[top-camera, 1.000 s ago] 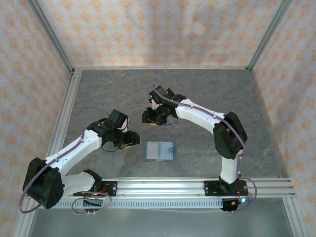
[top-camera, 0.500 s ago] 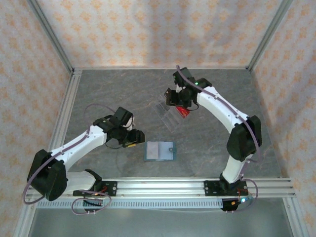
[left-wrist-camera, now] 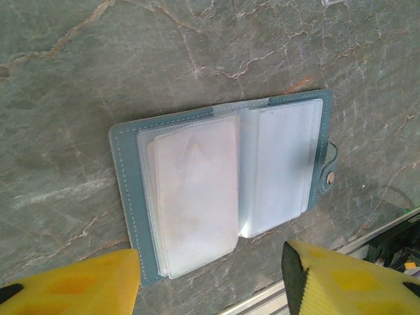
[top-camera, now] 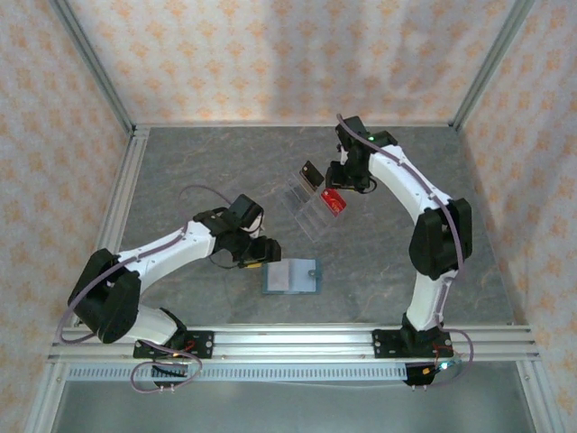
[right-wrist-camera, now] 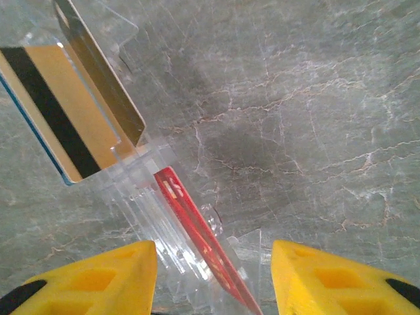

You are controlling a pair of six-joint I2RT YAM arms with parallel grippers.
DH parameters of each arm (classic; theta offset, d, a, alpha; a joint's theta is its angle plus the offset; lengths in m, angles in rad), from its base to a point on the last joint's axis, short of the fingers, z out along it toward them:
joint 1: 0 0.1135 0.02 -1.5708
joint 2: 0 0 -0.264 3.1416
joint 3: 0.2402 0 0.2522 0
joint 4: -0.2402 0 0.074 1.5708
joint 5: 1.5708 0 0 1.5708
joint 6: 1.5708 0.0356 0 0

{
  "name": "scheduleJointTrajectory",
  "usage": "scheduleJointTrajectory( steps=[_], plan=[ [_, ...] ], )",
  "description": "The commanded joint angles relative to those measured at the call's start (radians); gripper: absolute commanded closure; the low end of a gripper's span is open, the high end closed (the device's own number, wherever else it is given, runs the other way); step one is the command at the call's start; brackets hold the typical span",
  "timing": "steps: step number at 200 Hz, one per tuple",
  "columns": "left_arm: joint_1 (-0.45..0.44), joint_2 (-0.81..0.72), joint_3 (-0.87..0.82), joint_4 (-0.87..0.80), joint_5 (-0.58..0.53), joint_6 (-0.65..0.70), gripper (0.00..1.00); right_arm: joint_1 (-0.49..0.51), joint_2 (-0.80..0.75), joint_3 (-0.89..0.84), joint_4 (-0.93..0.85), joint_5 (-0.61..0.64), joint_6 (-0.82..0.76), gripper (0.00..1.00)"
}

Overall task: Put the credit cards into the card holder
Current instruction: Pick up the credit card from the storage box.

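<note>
Top external, clear rack (top-camera: 309, 215) holding red card (top-camera: 331, 202), black card (top-camera: 312, 173), card holder (top-camera: 292, 276) open, left gripper (left-wrist-camera: 210, 279), right gripper (right-wrist-camera: 213, 275) released

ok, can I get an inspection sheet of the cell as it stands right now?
Surface: grey veined table, flat.
Job's things: card holder lies open, no card seen in its sleeves; black card and red card stand in the rack.
Clutter: clear rack, beyond the holder.
Grippers: left gripper open above the card holder; right gripper open, red card running between its fingers; neither holds anything.
Cables: purple cable loops off the left arm, clear of the cards.
Surroundings: patterned walls; aluminium rail at the near edge.
</note>
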Motion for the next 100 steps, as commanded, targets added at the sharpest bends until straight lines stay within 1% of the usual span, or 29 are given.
scheduleJointTrajectory(
  steps=[1,35,59,100],
  plan=[
    [-0.011,0.008,0.028,0.024,-0.022,-0.014,0.38,-0.004,0.031,0.03,-0.045,-0.024,-0.053,0.52],
    [-0.013,0.017,0.023,0.033,-0.025,-0.025,0.38,-0.005,0.047,0.035,-0.038,-0.07,-0.071,0.58],
    [-0.013,0.021,0.019,0.035,-0.027,-0.028,0.38,-0.004,0.054,0.039,-0.039,-0.087,-0.075,0.65],
    [-0.013,0.025,0.02,0.035,-0.031,-0.029,0.38,-0.005,0.068,0.046,-0.049,-0.106,-0.085,0.74]
  ],
)
